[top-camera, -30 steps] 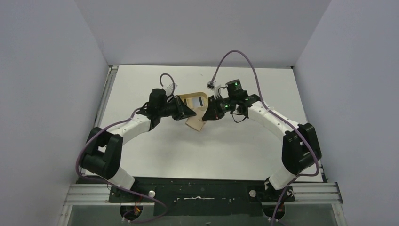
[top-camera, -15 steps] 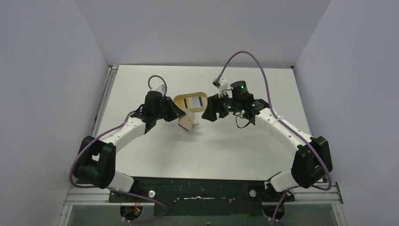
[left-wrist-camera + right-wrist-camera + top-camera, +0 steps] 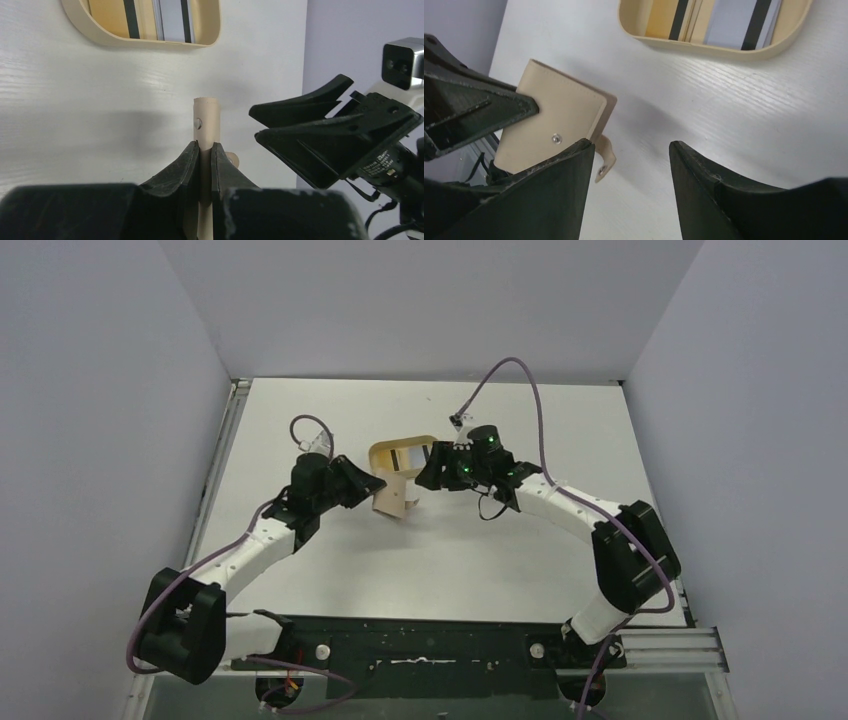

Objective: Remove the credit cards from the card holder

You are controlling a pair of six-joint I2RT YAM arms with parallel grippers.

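A: How far along does it look?

B: Nearly done, I'd judge. Closest in the left wrist view, the left pincer [image 3: 203, 146] is clamped narrow on the wallet [image 3: 206, 112], which stands edge-up at mid-frame. No card shows in it, though its inside is hidden.

A: And the other arm?

B: The right pincer [image 3: 630, 145] gapes wide and holds nothing. The wallet sits at lower left, just behind that frame's left-side finger. Farther back, along the top edge, the tray [image 3: 704, 48] holds both cards [image 3: 731, 20].

A: What's left?

B: Probably only putting the wallet down.
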